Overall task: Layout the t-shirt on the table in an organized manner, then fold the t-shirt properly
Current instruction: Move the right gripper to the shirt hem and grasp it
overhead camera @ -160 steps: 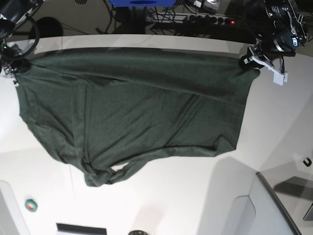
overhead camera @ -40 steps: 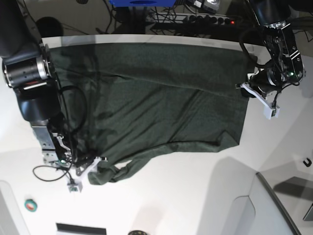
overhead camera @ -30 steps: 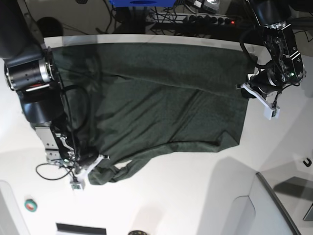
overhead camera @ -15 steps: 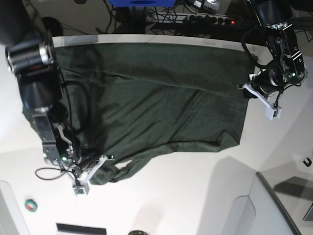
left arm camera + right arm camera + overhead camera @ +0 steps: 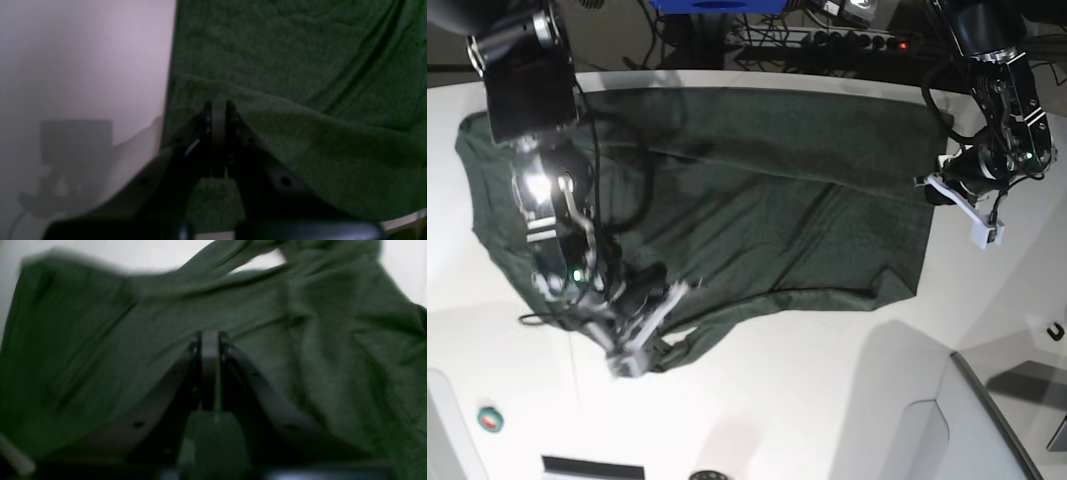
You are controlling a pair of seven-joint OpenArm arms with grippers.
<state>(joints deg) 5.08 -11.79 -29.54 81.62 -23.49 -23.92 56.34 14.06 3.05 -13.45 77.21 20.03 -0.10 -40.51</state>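
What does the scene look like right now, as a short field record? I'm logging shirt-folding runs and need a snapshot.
garment: t-shirt, dark green, spread wide but wrinkled, one sleeve bunched at the near edge
surface: table, glossy white
left gripper: shut on the t-shirt at its side edge, holding it at table level
right gripper: shut, over the bunched near part of the t-shirt; a pinch of cloth cannot be confirmed, view blurred
other item: small round teal object near the table's front corner
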